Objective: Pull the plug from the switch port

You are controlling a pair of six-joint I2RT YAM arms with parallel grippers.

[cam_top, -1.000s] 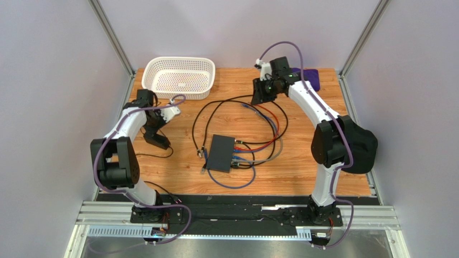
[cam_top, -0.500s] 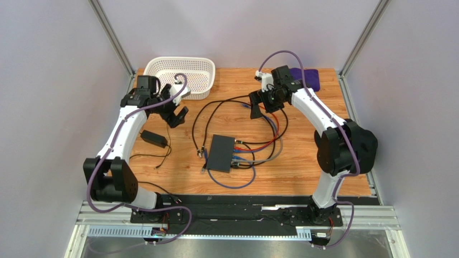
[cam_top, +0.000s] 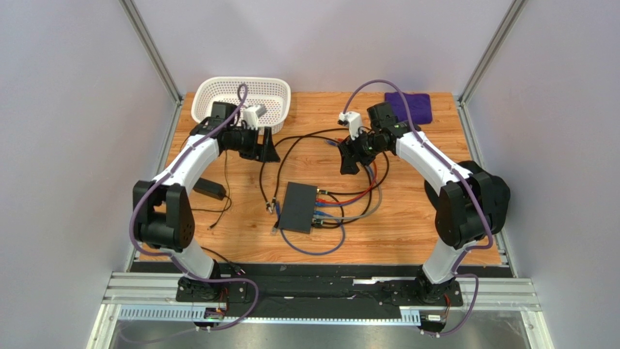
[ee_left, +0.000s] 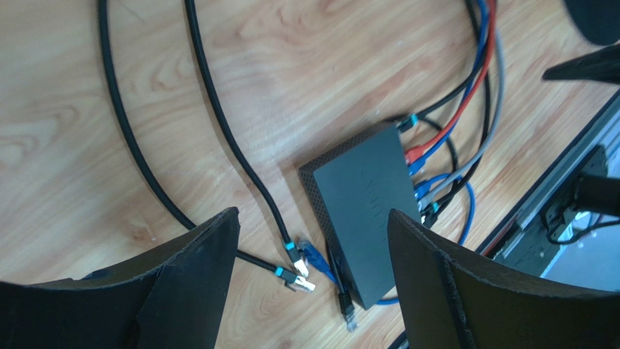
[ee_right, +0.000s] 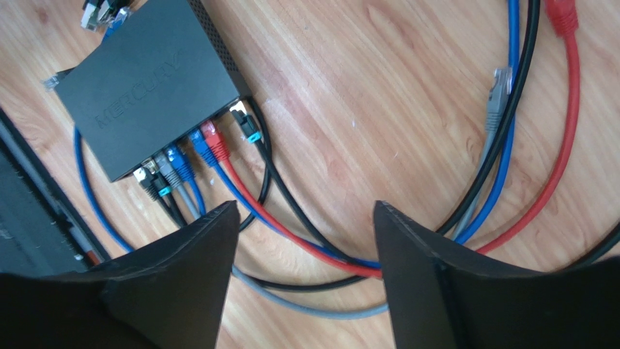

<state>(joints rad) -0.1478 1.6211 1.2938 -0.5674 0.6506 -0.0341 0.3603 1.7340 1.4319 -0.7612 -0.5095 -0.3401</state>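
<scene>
Now both arms have swung inward: your left gripper (cam_top: 267,147) and right gripper (cam_top: 349,161), fingers spread, empty, sit above the flat matte-black rectangular switch (cam_top: 298,207) at frame centre. Coloured plugs (ee_right: 213,138) on its right edge stay seated.

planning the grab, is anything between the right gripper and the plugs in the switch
Nothing visible. The open right gripper hangs above the table, switch and plugs in clear view; only loose cables lie flat below.
</scene>
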